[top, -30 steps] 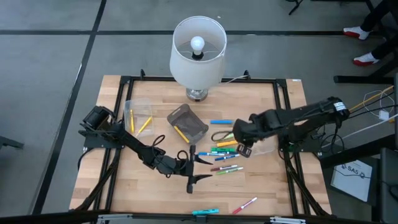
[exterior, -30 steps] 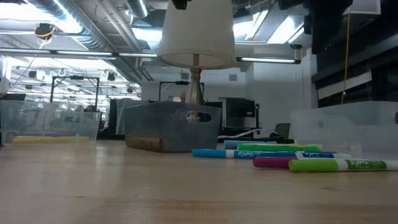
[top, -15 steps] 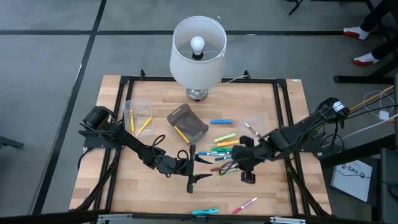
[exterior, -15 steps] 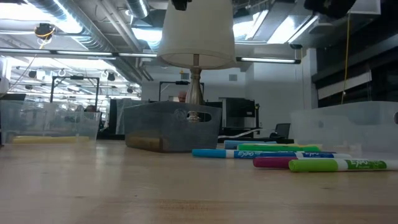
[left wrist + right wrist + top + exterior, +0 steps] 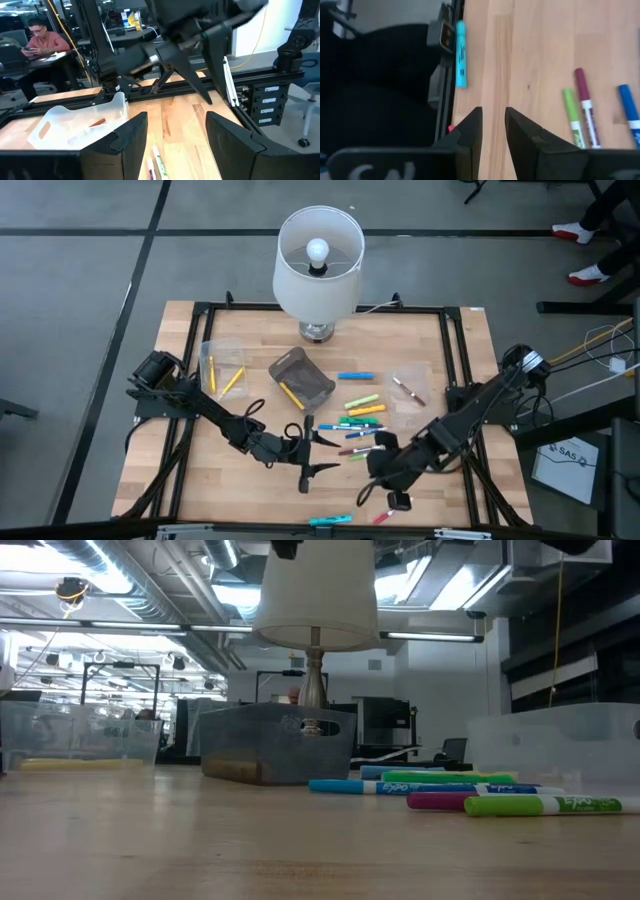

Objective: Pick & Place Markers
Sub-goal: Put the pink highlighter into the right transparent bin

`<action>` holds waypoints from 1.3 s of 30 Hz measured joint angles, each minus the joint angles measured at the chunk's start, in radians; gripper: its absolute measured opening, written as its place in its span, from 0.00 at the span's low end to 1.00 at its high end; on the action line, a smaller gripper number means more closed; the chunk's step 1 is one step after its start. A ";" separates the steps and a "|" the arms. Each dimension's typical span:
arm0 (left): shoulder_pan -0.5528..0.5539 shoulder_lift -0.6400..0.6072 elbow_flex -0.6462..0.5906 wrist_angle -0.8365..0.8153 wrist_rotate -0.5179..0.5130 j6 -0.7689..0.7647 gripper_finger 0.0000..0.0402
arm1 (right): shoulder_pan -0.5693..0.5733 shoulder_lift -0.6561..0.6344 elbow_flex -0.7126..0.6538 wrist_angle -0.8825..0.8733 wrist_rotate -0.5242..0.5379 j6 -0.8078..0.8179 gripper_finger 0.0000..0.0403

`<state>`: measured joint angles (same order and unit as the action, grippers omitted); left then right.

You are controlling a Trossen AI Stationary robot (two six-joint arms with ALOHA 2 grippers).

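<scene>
Several markers (image 5: 356, 425) lie loose on the wooden table's middle, also low at the right in the low view (image 5: 480, 790). A cyan marker (image 5: 330, 520) and a pink-capped one (image 5: 392, 510) lie at the near edge. My right gripper (image 5: 378, 480) hangs above the table near that edge, tipped down, its fingers (image 5: 470, 137) a narrow gap apart with bare wood between them. My left gripper (image 5: 322, 452) stands level and open just left of the marker cluster, holding nothing (image 5: 175, 135).
A lamp (image 5: 318, 265) stands at the far edge. A clear container (image 5: 222, 365) at the left holds yellow markers. A dark grey bin (image 5: 302, 376) holds one. A clear container (image 5: 408, 390) at the right holds one marker. A black frame (image 5: 460, 370) borders the table.
My right gripper has swung from above the right clear container toward the table's near edge and somewhat leftward, sinking a little and tipping its fingers further down. The container, hidden under the arm before, now shows with a marker lying in it.
</scene>
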<state>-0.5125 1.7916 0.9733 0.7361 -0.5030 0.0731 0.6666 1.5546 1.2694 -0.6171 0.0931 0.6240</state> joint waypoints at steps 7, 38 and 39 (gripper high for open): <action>0.001 0.000 0.000 -0.004 -0.001 0.015 0.49 | 0.026 0.086 0.000 -0.001 -0.091 0.073 0.21; 0.011 0.000 0.000 -0.007 0.050 0.108 0.49 | 0.084 0.264 0.000 0.101 -0.271 0.171 0.21; 0.011 0.000 0.000 -0.007 0.050 0.107 0.49 | 0.093 0.264 0.000 0.101 -0.270 0.183 0.21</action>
<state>-0.5014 1.7916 0.9733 0.7288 -0.4526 0.1803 0.7598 1.8187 1.2694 -0.5160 -0.1771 0.8074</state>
